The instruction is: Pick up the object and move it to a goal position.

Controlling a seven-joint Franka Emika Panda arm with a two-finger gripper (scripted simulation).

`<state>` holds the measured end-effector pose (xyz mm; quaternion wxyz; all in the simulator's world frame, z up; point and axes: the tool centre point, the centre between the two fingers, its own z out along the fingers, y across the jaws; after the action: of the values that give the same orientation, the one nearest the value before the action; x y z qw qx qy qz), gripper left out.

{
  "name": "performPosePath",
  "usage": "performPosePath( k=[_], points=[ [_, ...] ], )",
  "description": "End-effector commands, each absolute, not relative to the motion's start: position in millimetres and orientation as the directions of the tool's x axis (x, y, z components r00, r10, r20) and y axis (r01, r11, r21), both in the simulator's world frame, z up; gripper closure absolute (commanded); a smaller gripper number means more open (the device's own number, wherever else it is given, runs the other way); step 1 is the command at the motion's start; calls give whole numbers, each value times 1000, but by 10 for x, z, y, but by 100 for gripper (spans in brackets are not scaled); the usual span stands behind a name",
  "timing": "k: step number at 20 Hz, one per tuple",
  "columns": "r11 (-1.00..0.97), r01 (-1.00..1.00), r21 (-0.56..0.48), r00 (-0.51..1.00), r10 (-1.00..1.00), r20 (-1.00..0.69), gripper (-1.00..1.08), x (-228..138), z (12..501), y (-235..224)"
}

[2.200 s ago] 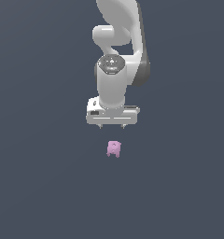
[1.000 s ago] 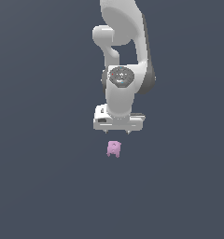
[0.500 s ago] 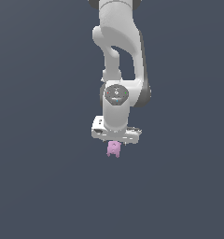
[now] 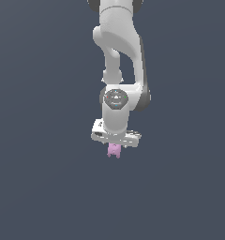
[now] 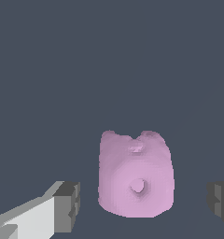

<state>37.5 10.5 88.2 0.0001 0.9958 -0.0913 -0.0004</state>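
The object (image 4: 114, 150) is a small pink-lilac lump with short stubs at its lower edge, lying on the dark grey floor. Only its lower part shows below the white gripper (image 4: 115, 144), which has come down over it. In the wrist view the object (image 5: 135, 175) sits between the two dark finger pads (image 5: 68, 205), nearer one pad, with a gap on each side. The gripper (image 5: 144, 201) is open and touches nothing that I can see.
The white arm (image 4: 119, 56) rises straight up from the gripper to the exterior view's top edge. Around the object there is only flat dark grey floor (image 4: 48, 187).
The gripper has dropped from well above the object to straddle it, and now hides the object's upper part in the exterior view. The object has stayed in place.
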Motion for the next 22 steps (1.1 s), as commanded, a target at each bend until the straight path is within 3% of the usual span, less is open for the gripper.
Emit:
performPosePath(
  k=[1,13,14,22],
  points=[
    [-983,-182,0,983,-182,-2,-92,372,812,103],
    [-983,-186,0,983,-186,0,-92,382,403,103],
    [-983,-186,0,983,-186,0,108,382,403,103],
    [-983,-186,0,983,-186,0,108,382,403,103]
  ],
)
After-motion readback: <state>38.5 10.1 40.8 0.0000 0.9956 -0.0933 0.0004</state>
